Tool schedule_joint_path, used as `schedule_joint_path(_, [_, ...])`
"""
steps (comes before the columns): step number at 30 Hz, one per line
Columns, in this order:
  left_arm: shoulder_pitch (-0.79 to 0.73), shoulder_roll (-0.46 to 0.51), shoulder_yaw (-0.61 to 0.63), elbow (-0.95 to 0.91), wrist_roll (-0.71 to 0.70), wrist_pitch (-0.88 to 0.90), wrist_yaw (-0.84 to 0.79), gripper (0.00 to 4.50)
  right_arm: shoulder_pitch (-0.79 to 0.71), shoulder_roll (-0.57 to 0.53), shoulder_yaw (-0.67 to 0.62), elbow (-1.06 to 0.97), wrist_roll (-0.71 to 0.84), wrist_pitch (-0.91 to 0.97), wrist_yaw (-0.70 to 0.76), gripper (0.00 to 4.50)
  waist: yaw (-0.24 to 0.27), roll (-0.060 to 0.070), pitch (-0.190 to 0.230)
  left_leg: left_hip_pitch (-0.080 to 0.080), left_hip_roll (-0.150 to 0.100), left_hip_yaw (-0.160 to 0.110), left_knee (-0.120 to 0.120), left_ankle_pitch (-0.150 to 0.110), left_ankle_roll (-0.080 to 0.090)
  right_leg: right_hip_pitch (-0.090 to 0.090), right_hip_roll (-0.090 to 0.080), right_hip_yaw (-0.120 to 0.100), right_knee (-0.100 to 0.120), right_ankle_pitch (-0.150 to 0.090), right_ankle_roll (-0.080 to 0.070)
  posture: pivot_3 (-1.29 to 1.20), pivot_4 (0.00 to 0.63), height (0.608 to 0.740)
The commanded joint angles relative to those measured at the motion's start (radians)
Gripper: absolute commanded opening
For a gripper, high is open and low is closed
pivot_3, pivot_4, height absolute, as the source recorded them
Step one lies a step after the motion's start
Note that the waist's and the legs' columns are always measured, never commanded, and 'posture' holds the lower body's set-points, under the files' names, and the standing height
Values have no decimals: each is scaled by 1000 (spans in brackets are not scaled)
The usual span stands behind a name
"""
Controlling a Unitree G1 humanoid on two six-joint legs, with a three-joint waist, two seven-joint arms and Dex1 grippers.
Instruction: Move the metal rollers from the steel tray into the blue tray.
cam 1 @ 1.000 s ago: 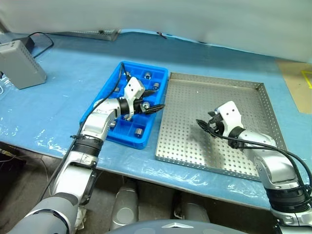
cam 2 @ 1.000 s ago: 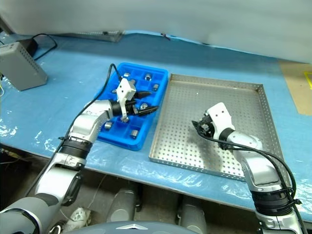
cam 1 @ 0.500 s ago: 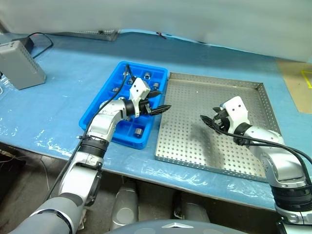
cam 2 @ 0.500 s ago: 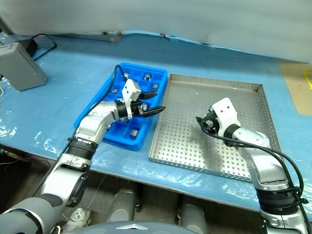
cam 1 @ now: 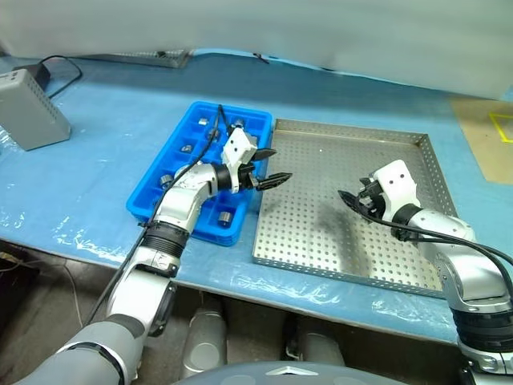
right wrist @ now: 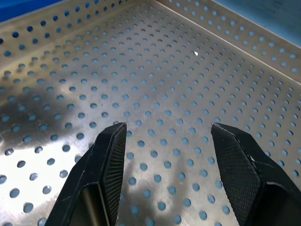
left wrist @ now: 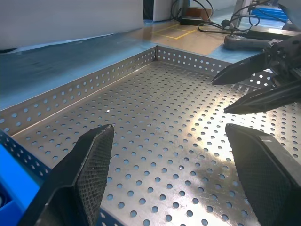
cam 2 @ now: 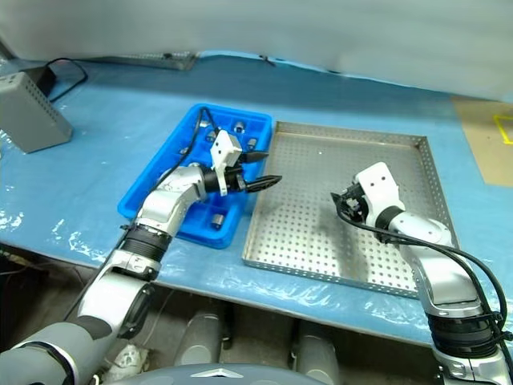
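Right gripper (cam 1: 349, 197) hangs over the steel tray (cam 1: 321, 241) floor, jaws apart and empty. Left gripper (cam 1: 272, 164) reaches toward three o'clock across the seam between both trays, jaws spread wide, holding nothing. At nine o'clock of it, metal rollers (cam 1: 227, 217) sit in the blue tray (cam 1: 152, 200) compartments; their axes cannot be told.
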Motion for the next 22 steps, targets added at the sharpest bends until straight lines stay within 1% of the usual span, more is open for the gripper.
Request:
schedule_joint_path(1, [-49, -21, -1, 30, -1, -49, -9, 4023, 15, -10, -24, -89, 6, 4, 5, 2950, 0, 0, 0, 0, 0, 0, 0, 0, 0, 0, 0, 0, 0, 0, 0, 5, 150, 740])
schedule_joint_path(8, [-65, -53, -6, 60, 0, -86, -25, 4023, 0, -28, -54, -95, 1, 26, 3, 2950, -6, 0, 0, 0, 0, 0, 0, 0, 0, 0, 0, 0, 0, 0, 0, -40, 150, 740])
schedule_joint_path(12, [-74, -58, -15, 90, 15, -102, -36, 4023, 37, -35, -64, -121, -5, 37, -3, 2950, -11, 0, 0, 0, 0, 0, 0, 0, 1, 0, 0, 0, 0, 0, 0, -60, 150, 740])
schedule_joint_path(17, [-99, -69, -10, 105, 7, -102, -49, 4023, 69, -20, -76, -146, -3, 44, -18, 2950, -21, 0, 0, 0, 0, 0, 0, -1, 1, 0, 0, 0, -1, 0, 0, -75, 150, 740])
schedule_joint_path(22, [-103, -60, -9, 104, 11, -101, -62, 4023, 67, -9, -71, -148, -2, 43, -27, 2950, -29, 0, 0, 1, 0, 1, 0, 0, 1, 1, 0, 0, -1, 0, 0, -74, 150, 740])
